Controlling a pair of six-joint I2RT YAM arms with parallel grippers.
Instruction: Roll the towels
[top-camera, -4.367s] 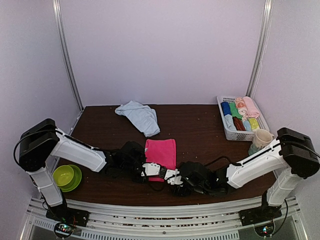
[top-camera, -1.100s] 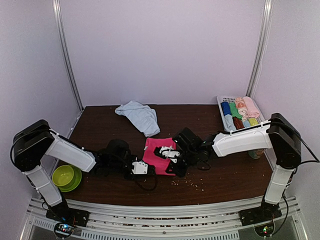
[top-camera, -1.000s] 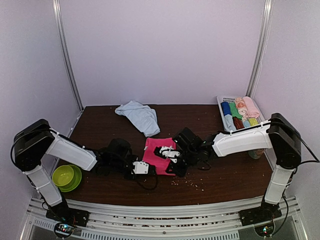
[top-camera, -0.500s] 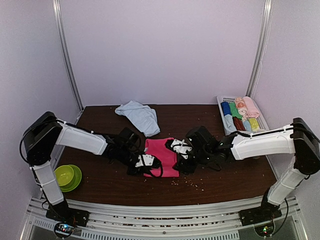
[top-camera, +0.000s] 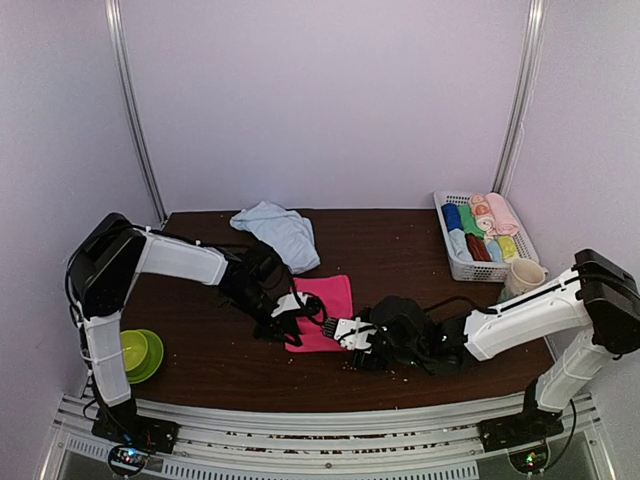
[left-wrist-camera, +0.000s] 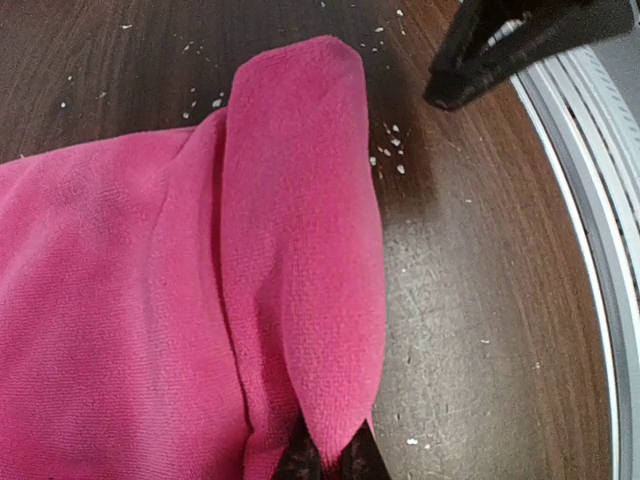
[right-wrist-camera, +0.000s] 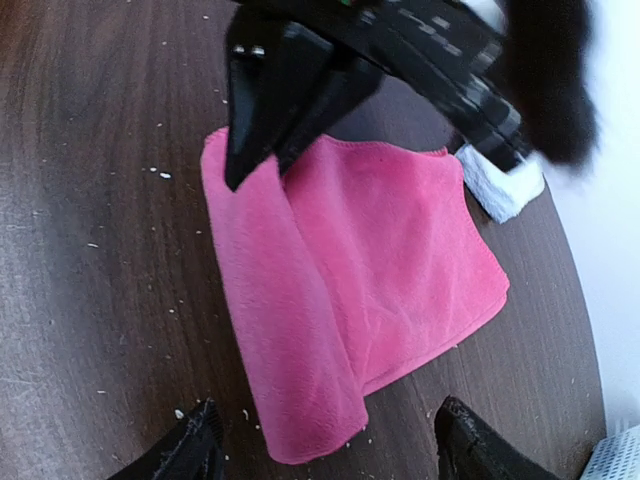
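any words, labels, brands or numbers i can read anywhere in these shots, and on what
No readable text in any view.
pink towel: plain cloth, no print showing.
light blue towel: plain, nothing legible.
white basket and cup: any marks are too small to tell.

The pink towel (left-wrist-camera: 150, 300) is matt cloth with a fine, soft nap. The table (left-wrist-camera: 480, 330) beneath is dark wood grain with a dull sheen, and the green bowl (top-camera: 145, 355) at lower left looks like smooth, glossy plastic.
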